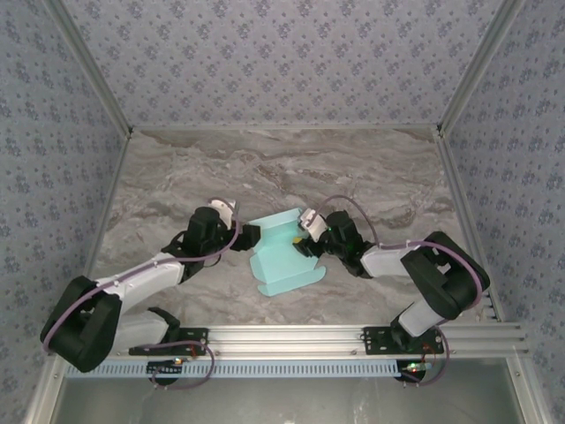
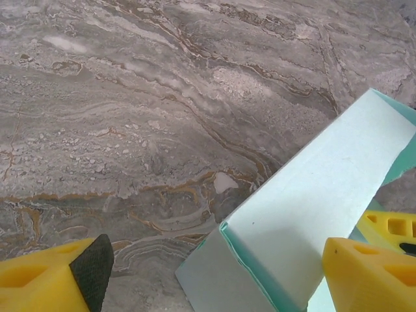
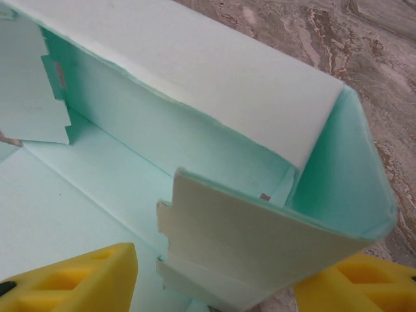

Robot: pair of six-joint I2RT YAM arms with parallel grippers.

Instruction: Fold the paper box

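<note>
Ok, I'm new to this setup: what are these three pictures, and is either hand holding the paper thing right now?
The overhead picture shows two robot arms bolted at the near edge of a marble-patterned table, with a half-folded mint paper box between them. The other two pictures come from cameras on the wrists; the yellow blocks are each arm's own fingers. The left hand stands wide open around a raised box wall. The right hand straddles a folded-up flap at the box's other side. That hand is part open and is not gripping the flap.
</note>
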